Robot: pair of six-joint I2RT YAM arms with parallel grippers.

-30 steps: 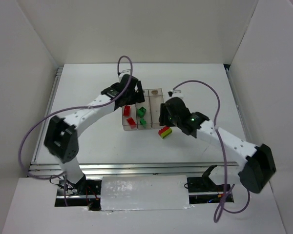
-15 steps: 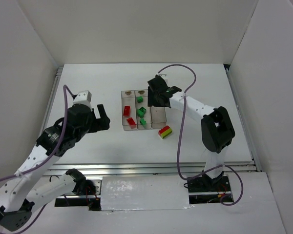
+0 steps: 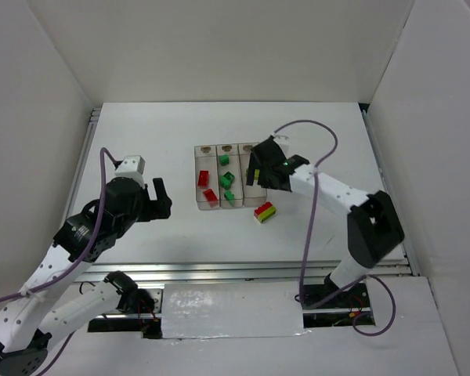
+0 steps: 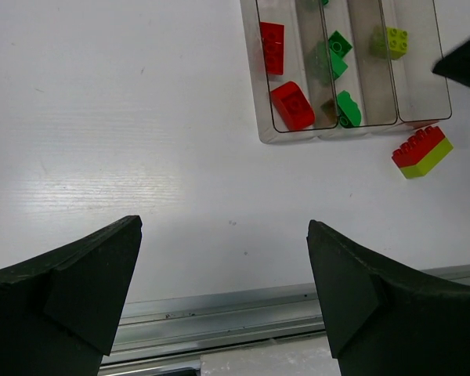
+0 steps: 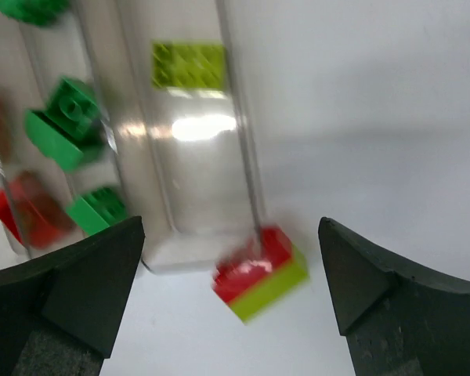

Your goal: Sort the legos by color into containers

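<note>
On the white table (image 3: 141,141), the right gripper (image 5: 231,235) has just opened wide and holds nothing. A yellow-green brick (image 5: 188,64) lies in the right one of the three bins (image 4: 329,133), so that one looks sorted. The left gripper (image 4: 223,235) is wide open and empty too, well away from the bins. The left one holds two red bricks (image 4: 292,104) and the middle one holds green bricks (image 4: 346,110), but a red and yellow-green pair (image 4: 421,151) sits on the table just beside them, not yet sorted.

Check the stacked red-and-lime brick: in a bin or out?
Out. The brick lies on the table just outside the bins, near their end wall.
</note>
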